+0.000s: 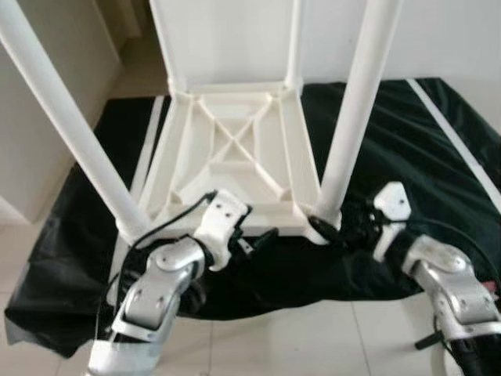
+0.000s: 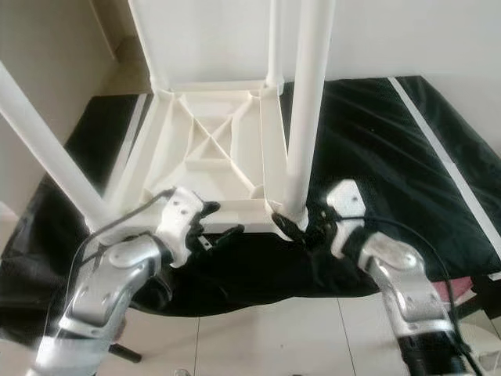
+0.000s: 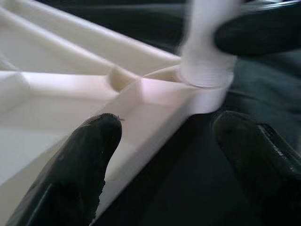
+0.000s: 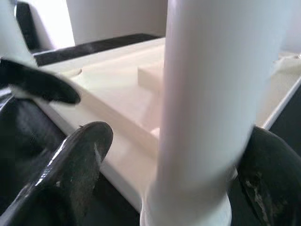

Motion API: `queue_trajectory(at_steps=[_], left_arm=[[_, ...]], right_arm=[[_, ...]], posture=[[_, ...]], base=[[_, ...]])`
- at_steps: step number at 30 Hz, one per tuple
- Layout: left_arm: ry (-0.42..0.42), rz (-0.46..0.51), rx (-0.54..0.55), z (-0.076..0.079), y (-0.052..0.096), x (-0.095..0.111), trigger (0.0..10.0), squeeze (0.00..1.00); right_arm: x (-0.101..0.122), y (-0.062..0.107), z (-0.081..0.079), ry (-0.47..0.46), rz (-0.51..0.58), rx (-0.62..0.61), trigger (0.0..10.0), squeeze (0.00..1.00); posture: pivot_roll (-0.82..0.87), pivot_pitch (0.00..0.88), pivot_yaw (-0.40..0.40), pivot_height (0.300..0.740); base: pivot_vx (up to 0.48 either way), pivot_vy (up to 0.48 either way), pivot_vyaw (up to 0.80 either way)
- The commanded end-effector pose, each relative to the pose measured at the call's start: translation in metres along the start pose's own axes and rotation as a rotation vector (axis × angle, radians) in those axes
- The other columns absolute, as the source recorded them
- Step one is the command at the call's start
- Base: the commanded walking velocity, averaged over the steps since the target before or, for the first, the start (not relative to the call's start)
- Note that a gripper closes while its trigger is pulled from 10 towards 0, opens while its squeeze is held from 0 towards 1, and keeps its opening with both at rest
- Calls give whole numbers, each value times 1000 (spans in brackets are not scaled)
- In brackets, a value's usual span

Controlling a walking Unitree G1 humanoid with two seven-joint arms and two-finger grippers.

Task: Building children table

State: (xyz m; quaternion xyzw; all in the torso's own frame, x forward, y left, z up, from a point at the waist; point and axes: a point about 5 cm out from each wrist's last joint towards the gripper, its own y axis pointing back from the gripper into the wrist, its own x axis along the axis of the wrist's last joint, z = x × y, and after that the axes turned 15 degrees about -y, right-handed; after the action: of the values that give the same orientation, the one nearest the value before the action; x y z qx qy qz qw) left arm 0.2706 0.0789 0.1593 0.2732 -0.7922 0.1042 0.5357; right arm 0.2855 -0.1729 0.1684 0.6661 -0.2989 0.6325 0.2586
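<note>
Now | tabletop (image 1: 235, 149): 1, upturned | legs: 4 | right gripper (image 4: 164, 174) open around near leg (image 1: 352, 110) | left gripper (image 3: 164, 155) wide

Work table (image 1: 329, 337) carries dark, perhaps plastic sheet (image 1: 407, 157).

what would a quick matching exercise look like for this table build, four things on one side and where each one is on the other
Things:
1. right gripper
2. left gripper
3. white table top
4. black sheet

Places or states:
a. spread on a work table under the table parts
b. lying upside down, ribbed underside facing up
c. jaws around the base of the near right leg
d. jaws open at the near edge of the table top

Pairs: 1-c, 2-d, 3-b, 4-a
</note>
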Motion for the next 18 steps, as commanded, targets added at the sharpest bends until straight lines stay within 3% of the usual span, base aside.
queue_trajectory(at_steps=[1,6,7,9,10,11,12,18], left_arm=[[-17,14,-72,6,0,1,10000,0],[24,9,-55,6,2,1,10000,0],[82,5,-53,6,4,0,10000,0],[124,3,-54,6,5,-1,10000,0],[126,4,-37,4,7,-1,10000,0],[118,7,-26,4,8,0,10000,0],[117,8,-20,4,9,0,10000,0],[97,3,26,0,9,1,10000,0]], right_arm=[[-5,-5,-3,4,-11,13,10000,0],[-8,-22,-4,-14,5,14,10000,0],[-10,-25,-2,-23,4,4,8392,0],[-12,-27,-1,-29,3,-2,8392,0],[-13,-28,-1,-30,-1,-7,2941,0],[-14,-28,0,-30,-2,-8,2941,0],[-15,-27,1,-34,0,-16,0,0],[-19,-21,5,-69,-13,-53,0,0]], posture=[[-33,37,29,740],[-4,42,11,740],[2,46,7,740],[5,48,5,740],[10,52,1,740],[10,52,1,740],[14,59,0,740],[29,81,-6,740]], base=[[0,0,0],[0,0,0],[0,0,0],[0,0,0],[0,0,0],[0,0,0],[0,0,0],[0,0,0]])
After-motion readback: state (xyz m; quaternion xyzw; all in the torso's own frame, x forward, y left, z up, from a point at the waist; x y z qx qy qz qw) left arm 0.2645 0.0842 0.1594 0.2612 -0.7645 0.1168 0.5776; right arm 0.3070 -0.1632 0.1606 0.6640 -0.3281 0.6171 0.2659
